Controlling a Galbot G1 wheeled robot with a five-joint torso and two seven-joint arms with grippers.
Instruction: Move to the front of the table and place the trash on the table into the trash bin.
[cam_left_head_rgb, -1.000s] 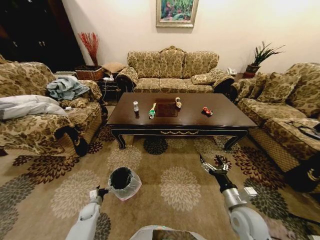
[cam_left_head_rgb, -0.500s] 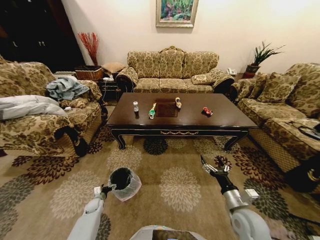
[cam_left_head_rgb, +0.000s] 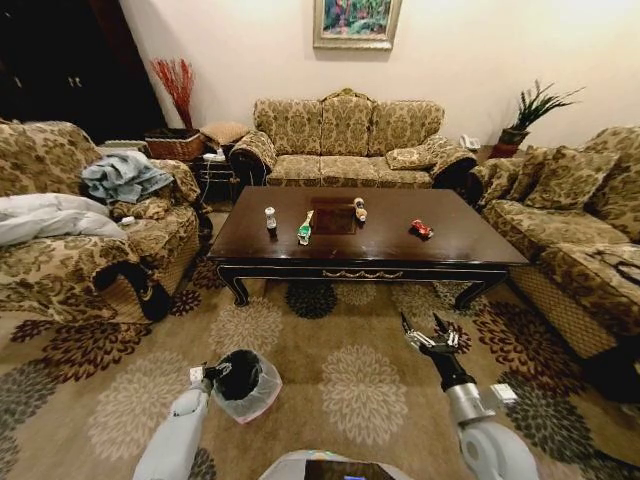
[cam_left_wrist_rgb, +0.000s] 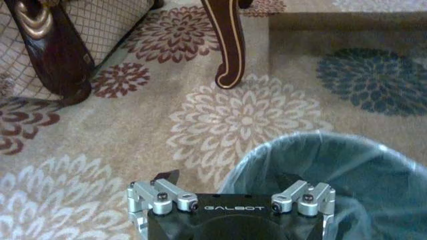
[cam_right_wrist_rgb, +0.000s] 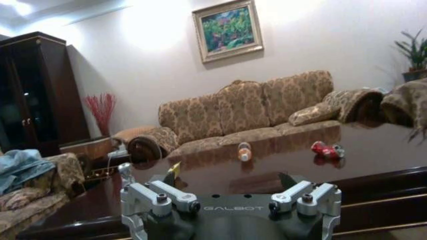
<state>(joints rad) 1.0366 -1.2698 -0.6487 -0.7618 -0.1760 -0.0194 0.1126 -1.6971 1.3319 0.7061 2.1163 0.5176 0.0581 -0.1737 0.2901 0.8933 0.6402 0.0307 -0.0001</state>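
Beyond the patterned carpet (cam_left_head_rgb: 360, 375) stands the table (cam_left_head_rgb: 450, 245), which sits slightly larger and lower in the head view than half a second earlier, the whole scene having shifted with the camera. On the table lie four pieces of trash: the clear white-capped bottle (cam_left_head_rgb: 270, 217) nearest its left end, the green-and-white bottle (cam_left_head_rgb: 304, 229) beside it, the yellow-brown bottle (cam_left_head_rgb: 359, 209) past the centre panel, and the crushed red can (cam_left_head_rgb: 421, 229) toward its right end. The trash bin (cam_left_head_rgb: 246, 381), short of the table's left front leg, shows a dark interior behind its whitish bag. The left gripper (cam_left_head_rgb: 207, 374) hangs at the bin's rim, jaws spread wide. The right gripper (cam_left_head_rgb: 428, 333), jaws parted wide, hovers before the table's front edge.
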